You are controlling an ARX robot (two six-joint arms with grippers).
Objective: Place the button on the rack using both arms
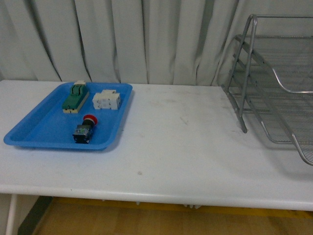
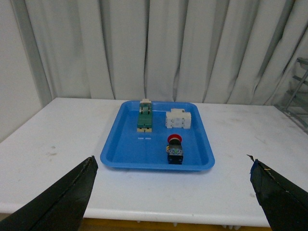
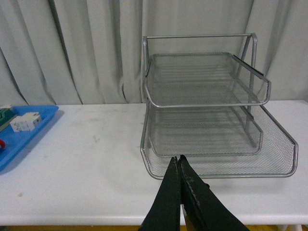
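The button, with a red cap and a dark body, lies in the near part of a blue tray on the left of the white table; it also shows in the left wrist view. The silver wire rack stands at the right; in the right wrist view its two tiers look empty. My left gripper is open wide, back from the tray and empty. My right gripper is shut and empty, in front of the rack's lowest tier. Neither arm shows in the front view.
A green block and a white blocky part lie in the far part of the tray. Grey curtains hang behind the table. Bare white tabletop lies between tray and rack.
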